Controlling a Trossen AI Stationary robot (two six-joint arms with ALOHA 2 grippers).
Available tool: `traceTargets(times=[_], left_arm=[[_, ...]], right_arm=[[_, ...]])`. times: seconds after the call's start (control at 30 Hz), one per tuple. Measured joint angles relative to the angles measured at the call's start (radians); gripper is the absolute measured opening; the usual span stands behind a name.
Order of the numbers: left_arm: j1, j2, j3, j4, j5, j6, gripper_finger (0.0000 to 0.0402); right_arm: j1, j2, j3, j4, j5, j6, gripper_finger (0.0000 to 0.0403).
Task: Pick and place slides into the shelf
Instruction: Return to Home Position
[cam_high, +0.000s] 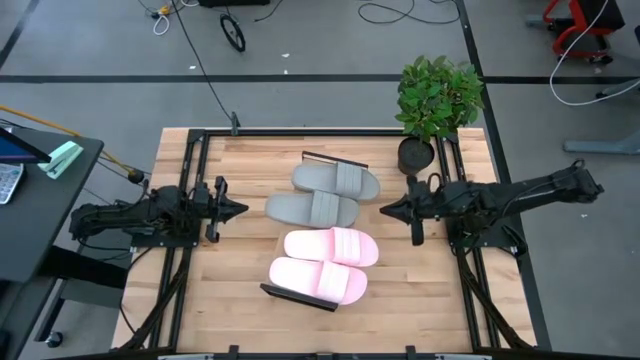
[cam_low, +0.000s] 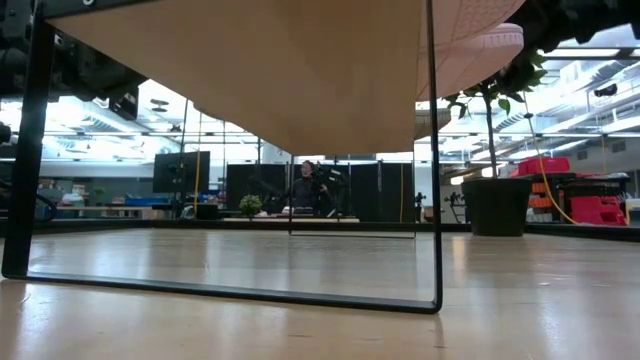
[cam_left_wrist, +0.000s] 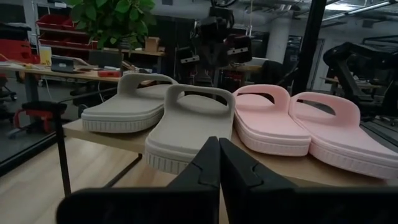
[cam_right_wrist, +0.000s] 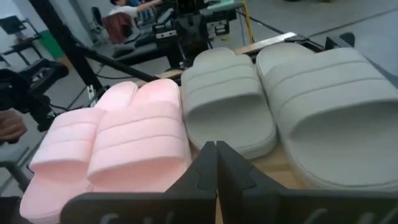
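Two grey slides (cam_high: 335, 180) (cam_high: 310, 209) and two pale pink slides (cam_high: 332, 246) (cam_high: 318, 279) lie side by side, soles down, on top of the low shelf (cam_high: 330, 160) in the middle of the table. My left gripper (cam_high: 243, 209) is shut and hovers left of the shelf, pointing at the grey slide (cam_left_wrist: 186, 124). My right gripper (cam_high: 383, 211) is shut and hovers right of the shelf, facing the slides (cam_right_wrist: 227, 106). The low view shows the shelf's underside (cam_low: 260, 70) and black frame (cam_low: 435, 200).
A potted plant (cam_high: 435, 100) stands at the table's far right corner, just behind my right arm. Black rails (cam_high: 190, 260) run along the table's left and right sides. Bare wood lies near the front edge (cam_high: 400, 320) and left of the shelf.
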Motion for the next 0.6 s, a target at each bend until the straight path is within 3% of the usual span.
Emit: traceTargets(times=[0.4, 0.6], left_arm=[[0.000, 0.000, 0.000, 0.000, -0.002, -0.001, 0.0006], [0.000, 0.000, 0.000, 0.000, -0.002, 0.002, 0.0014]], right_arm=[[-0.084, -0.267, -0.172, 0.038, -0.105, -0.053, 0.0000], [-0.094, -0.393, -0.316, 0.164, -0.105, -0.052, 0.0000]])
